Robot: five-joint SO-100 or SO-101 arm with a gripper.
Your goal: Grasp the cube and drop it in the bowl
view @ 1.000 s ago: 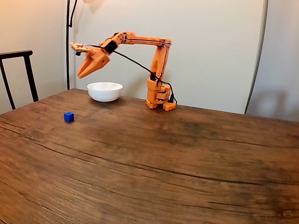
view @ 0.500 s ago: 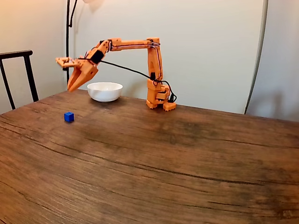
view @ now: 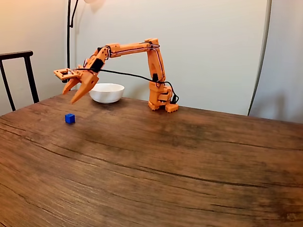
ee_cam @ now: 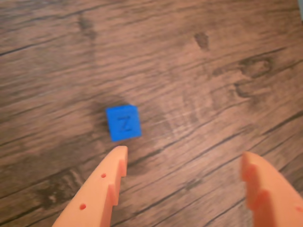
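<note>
The small blue cube (view: 70, 118) lies on the wooden table (view: 180, 161), left of and in front of the white bowl (view: 106, 92). My orange gripper (view: 69, 97) hangs open above the cube, pointing down, with clear air between them. In the wrist view the cube (ee_cam: 123, 123) shows a faint mark on its top face and sits just beyond the left fingertip (ee_cam: 119, 153). The other fingertip (ee_cam: 249, 163) is far to the right. Nothing is between the fingers of the gripper (ee_cam: 184, 158).
The arm's base (view: 162, 101) stands at the table's back edge, right of the bowl. A dark chair (view: 19, 71) and a lamp pole (view: 68, 42) stand behind the table's left end. Bare wood spreads in front and to the right.
The arm has reached leftward past the bowl and lowered over the cube. The gripper's fingers have spread apart. Cube and bowl have not moved.
</note>
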